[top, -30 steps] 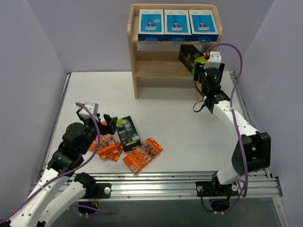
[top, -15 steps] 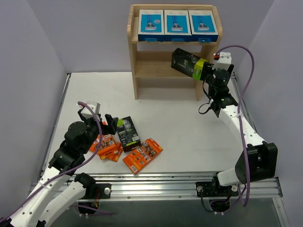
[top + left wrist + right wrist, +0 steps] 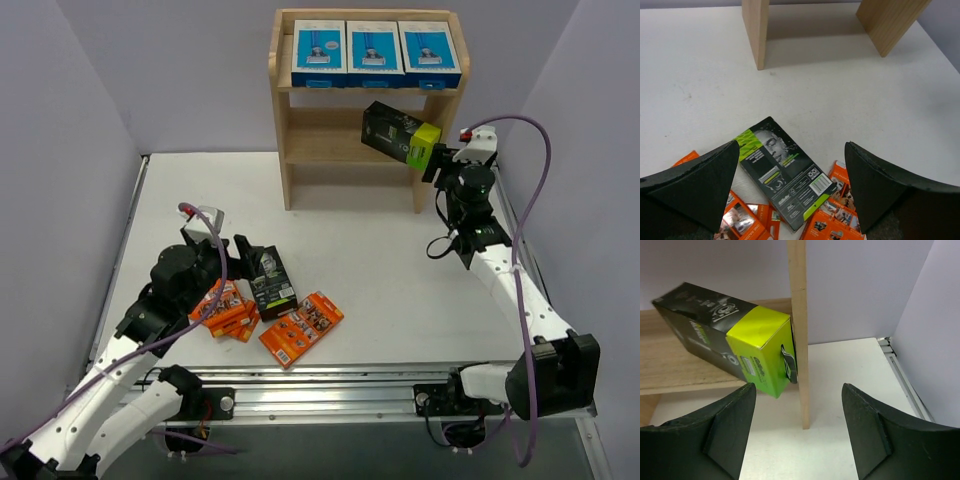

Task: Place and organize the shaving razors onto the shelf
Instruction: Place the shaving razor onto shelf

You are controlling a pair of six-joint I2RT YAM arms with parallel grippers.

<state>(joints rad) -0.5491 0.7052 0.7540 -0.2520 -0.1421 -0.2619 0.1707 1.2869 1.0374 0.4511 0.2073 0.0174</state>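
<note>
The wooden shelf (image 3: pixel 285 150) stands at the back with three blue-and-white razor boxes (image 3: pixel 372 50) on its top tier. One black-and-lime box (image 3: pixel 398 134) lies tilted at the middle tier, its lime end (image 3: pixel 760 347) jutting out beside the right post (image 3: pixel 800 330). My right gripper (image 3: pixel 440 163) is open and empty just short of that end; it also shows in the right wrist view (image 3: pixel 798 390). A second black-and-lime box (image 3: pixel 782 172) lies flat on the table among orange packs (image 3: pixel 300 328). My left gripper (image 3: pixel 791 145) hangs open above it.
More orange packs (image 3: pixel 225 308) lie under and left of the flat black box. The bottom tier of the shelf (image 3: pixel 345 150) holds nothing I can see. Grey walls close in on both sides, and a metal rail (image 3: pixel 400 385) runs along the near edge.
My right gripper carried the black-and-lime box out from the middle tier, let it go and drew back right. My left gripper moved right, over the flat black box.
</note>
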